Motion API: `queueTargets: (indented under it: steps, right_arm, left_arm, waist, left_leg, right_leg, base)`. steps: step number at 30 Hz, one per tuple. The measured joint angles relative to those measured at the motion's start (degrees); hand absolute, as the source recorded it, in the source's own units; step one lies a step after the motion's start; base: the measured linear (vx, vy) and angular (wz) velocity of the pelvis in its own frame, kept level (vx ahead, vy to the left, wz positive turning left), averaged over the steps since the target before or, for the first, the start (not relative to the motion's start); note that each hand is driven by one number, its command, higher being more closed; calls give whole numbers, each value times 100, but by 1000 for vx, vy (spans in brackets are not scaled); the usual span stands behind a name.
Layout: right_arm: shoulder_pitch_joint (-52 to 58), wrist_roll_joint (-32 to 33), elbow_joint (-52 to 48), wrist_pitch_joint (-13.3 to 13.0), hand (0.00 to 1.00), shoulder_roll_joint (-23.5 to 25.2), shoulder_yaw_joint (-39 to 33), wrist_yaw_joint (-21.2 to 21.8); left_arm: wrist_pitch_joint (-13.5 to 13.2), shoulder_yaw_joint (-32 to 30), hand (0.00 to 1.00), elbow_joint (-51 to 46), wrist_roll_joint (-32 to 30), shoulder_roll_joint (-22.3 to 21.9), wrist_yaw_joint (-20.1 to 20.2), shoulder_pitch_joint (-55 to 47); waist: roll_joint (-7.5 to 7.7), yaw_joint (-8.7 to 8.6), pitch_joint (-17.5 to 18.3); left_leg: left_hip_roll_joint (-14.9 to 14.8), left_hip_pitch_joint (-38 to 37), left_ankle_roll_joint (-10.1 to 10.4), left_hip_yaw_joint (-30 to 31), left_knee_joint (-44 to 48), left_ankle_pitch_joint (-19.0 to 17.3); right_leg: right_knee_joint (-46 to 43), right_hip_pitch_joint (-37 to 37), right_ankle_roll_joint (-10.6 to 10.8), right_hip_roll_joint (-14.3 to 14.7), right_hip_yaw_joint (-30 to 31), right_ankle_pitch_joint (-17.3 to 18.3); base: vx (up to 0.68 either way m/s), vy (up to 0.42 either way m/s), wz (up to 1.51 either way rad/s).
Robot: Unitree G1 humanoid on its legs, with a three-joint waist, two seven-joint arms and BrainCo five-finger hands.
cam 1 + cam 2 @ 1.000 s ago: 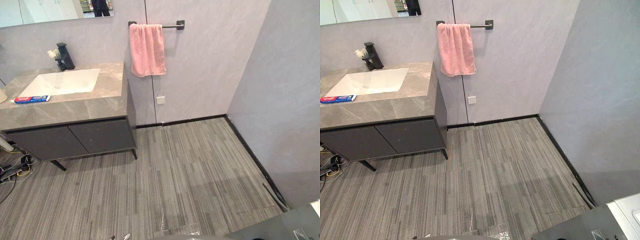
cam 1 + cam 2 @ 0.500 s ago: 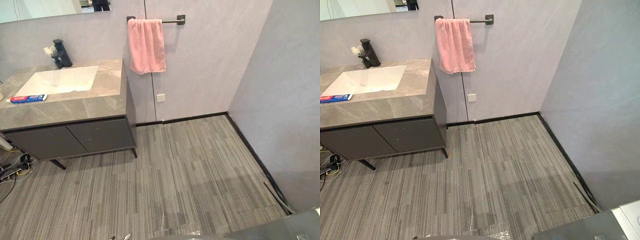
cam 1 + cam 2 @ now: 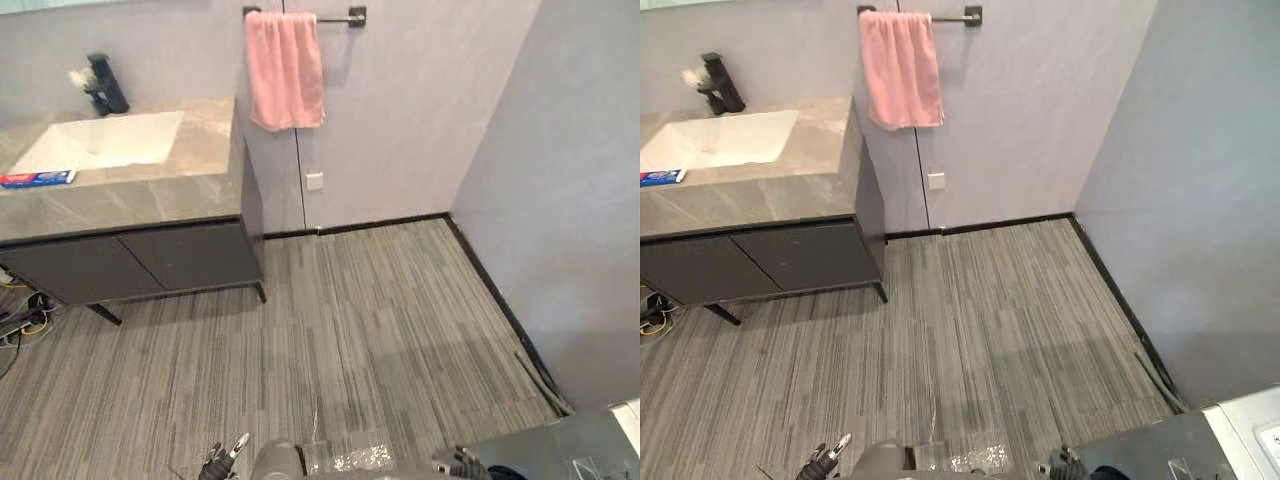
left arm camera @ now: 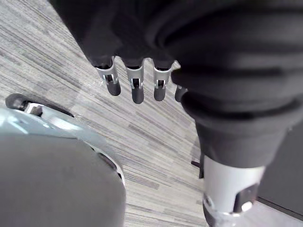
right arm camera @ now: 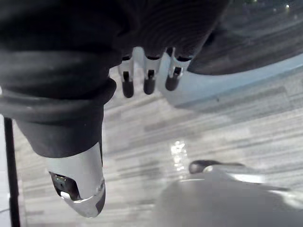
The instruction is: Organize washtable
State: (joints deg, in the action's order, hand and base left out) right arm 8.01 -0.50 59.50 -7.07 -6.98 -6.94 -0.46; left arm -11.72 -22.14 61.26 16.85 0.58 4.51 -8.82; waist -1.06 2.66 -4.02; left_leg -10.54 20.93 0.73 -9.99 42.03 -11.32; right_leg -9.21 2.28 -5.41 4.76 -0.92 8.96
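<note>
Two hands are hanging at the bottom edge of the eye views, the left hand (image 4: 136, 90) and the right hand (image 5: 148, 80), both showing relaxed, nearly straight fingers gripping nothing. At upper left, the washtable (image 3: 150, 195) is carrying a white sink (image 3: 100, 140), a black faucet (image 3: 105, 85) and a toothpaste tube (image 3: 37, 179), which is running off the frame's left edge. A pink towel (image 3: 284, 70) is hanging from a towel bar (image 3: 340, 17) just right of it. Striped floor (image 3: 380, 320) is lying between hands and washtable.
</note>
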Motion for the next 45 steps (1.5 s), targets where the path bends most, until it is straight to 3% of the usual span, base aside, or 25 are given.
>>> queueTargets:
  steps: [4,7,8,9,11,13,15,17,19,20,21,22,23,25,27,30,31,32,33,34,35,37,40,43,45]
  right_arm:
    - [-361,7,-93,1,0,111,-14,-64]
    - [-398,13,-201,-28,0,448,-254,-45]
    - [-338,19,-196,-37,0,621,-181,-33]
    - [-305,34,-198,-43,0,736,-98,24]
    - [-320,75,-242,-53,0,777,-103,78]
    - [-346,220,-287,-114,0,715,-127,76]
    - [-316,244,-415,-151,0,709,-118,76]
    - [-388,418,-488,-155,0,699,-109,72]
    - [-420,712,-764,-154,0,681,-3,41]
    - [-414,747,-865,-156,0,671,71,22]
    - [-330,790,-1125,-150,0,637,268,-12]
    - [-320,800,-1302,-145,0,569,373,-57]
    - [-344,844,-1843,-156,0,505,599,-96]
    - [-311,907,-2657,-205,0,410,841,-176]
    - [-276,1075,-3503,-409,0,444,939,-404]
    - [-347,1170,-4244,-697,0,423,974,-535]
    - [-415,1172,-4370,-786,0,400,971,-588]
    - [-392,1182,-4498,-785,0,408,923,-620]
    - [-284,1185,-4518,-764,0,486,952,-700]
    - [-219,1187,-4599,-765,0,565,973,-730]
    - [-143,1189,-4861,-770,0,650,964,-801]
    - [-157,1190,-5194,-771,0,730,983,-828]
    - [-6,1188,-5914,-983,0,959,1272,-779]
    - [31,1193,-6054,-1024,0,1050,1422,-696]
    - [64,1255,-6054,-1019,0,1046,1483,-682]
  left_arm:
    - [1,-295,0,0,35,-170,5,7]
    - [22,-557,0,14,-54,-321,1,-104]
    - [25,-659,0,78,-114,-319,-14,-180]
    - [54,-672,0,173,-152,-178,-82,-141]
    - [137,-583,0,182,-201,-80,-111,-143]
    - [140,-179,0,92,-462,18,-103,-58]
    - [126,35,0,47,-645,69,-106,204]
    - [93,477,0,-16,-709,58,-106,552]
    - [-68,839,0,-248,-737,-24,-129,670]
    - [-98,851,0,-281,-734,-54,-143,694]
    - [-104,911,0,-279,-736,-116,-232,728]
    - [-106,954,0,-285,-737,-141,-296,757]
    - [-96,1169,0,-516,-735,-187,-391,746]
    - [-90,1467,0,-1158,-710,-315,-474,603]
    - [-122,2113,0,-2292,-563,-321,-500,307]
    - [-312,2548,0,-3549,-555,-309,-578,58]
    - [-361,2678,0,-3855,-594,-314,-619,-12]
    - [-334,2749,0,-4055,-643,-334,-639,-31]
    - [-300,2834,0,-4319,-709,-311,-747,-75]
    - [-268,2873,0,-4561,-812,-288,-832,-100]
    - [-247,2966,0,-5162,-967,-254,-956,-99]
    - [-249,3097,0,-6088,-1340,-187,-1161,-102]
    - [-373,3250,0,-7460,-2260,-86,-1464,-115]
    - [-405,3279,0,-7922,-2707,-111,-1683,-122]
    - [-351,3280,0,-7920,-2974,-124,-1868,-155]
  waist:
    - [-144,24,-15]
    - [-138,351,118]
    - [13,385,222]
    - [200,368,248]
    - [258,254,215]
    - [208,105,223]
    - [252,104,241]
    - [245,72,255]
    - [252,-156,276]
    - [258,-211,281]
    - [226,-253,336]
    - [141,-225,405]
    - [9,-169,348]
    - [51,-170,300]
    - [43,-140,227]
    - [60,19,306]
    - [-75,1,374]
    - [-144,29,392]
    - [20,148,435]
    - [128,88,457]
    - [251,90,456]
    - [316,163,448]
    - [260,240,432]
    - [329,258,505]
    - [290,232,503]
  left_leg:
    - [272,323,36,273,-1101,33]
    - [391,254,90,294,-1744,126]
    - [534,73,-13,81,-1679,185]
    - [703,-124,-94,-66,-1554,-123]
    - [769,-628,-224,-192,-1488,-432]
    - [767,-1607,-260,-289,-1667,-754]
    - [754,-2022,-178,-301,-1967,-862]
    - [663,-2437,-65,-262,-2363,-874]
    - [653,-2740,196,-28,-2660,-935]
    - [634,-2827,276,40,-2656,-980]
    - [519,-2928,396,240,-2563,-1043]
    - [371,-2952,409,303,-2450,-1048]
    - [226,-2698,681,394,-1891,-840]
    - [248,-1962,334,553,-205,252]
    - [22,-1212,228,573,896,-252]
    - [194,-420,258,432,-194,-359]
    - [325,-128,318,467,-1336,-148]
    - [428,16,183,465,-2016,453]
    - [595,-79,-39,408,-2129,712]
    - [723,-175,-88,430,-2239,771]
    - [855,-208,-152,495,-2316,745]
    - [927,-364,-341,453,-2252,610]
    - [877,-1256,-497,357,-2105,222]
    - [691,-1608,-276,443,-2241,-318]
    - [467,-1723,-122,481,-2221,-443]
  right_leg:
    - [117,4,128,-123,191,127]
    - [-359,115,394,-336,438,710]
    - [-1089,210,665,-560,419,1114]
    - [-2480,693,805,-836,293,1225]
    - [-4131,1154,776,-980,212,818]
    - [-5014,1455,707,-1219,-325,899]
    - [-4640,1763,663,-1404,-864,939]
    - [-3117,2145,782,-1362,-1217,819]
    - [-1265,2331,791,-1198,-921,-40]
    - [-1131,2361,715,-1159,-859,-400]
    - [-1187,2334,662,-1045,-771,-1134]
    - [-1363,2351,692,-987,-860,-1025]
    - [-1617,2325,498,-914,-1010,-852]
    - [-1551,1920,474,-1027,-1013,-481]
    - [-1098,855,457,-1066,-1242,-188]
    - [-552,277,699,-1085,-1367,48]
    - [-447,171,768,-1010,-1477,90]
    - [-443,81,873,-987,-1508,168]
    - [-417,-53,959,-1101,-1414,239]
    - [-361,-109,972,-1168,-1446,229]
    - [-251,-216,1049,-1291,-1468,183]
    - [-185,-463,1159,-1326,-1362,38]
    - [-2147,-336,1212,-1542,-1028,24]
    - [-3111,392,1180,-1586,-965,681]
    - [-2642,707,1167,-1422,-1012,805]
  base:
    - [257,149,-16]
    - [355,234,-51]
    - [606,297,-37]
    - [631,284,-27]
    - [472,197,-29]
    - [544,168,-22]
    - [511,89,-4]
    - [642,28,14]
    - [573,-60,41]
    - [651,-179,52]
    - [567,-173,33]
    - [821,-226,25]
    - [631,-172,21]
    - [600,-190,31]
    - [536,-158,45]
    - [485,-41,5]
    - [443,61,12]
    - [527,146,4]
    - [440,110,15]
    - [545,112,41]
    - [441,87,65]
    - [395,119,40]
    - [385,70,8]
    - [249,-85,-11]
    - [135,-211,-7]
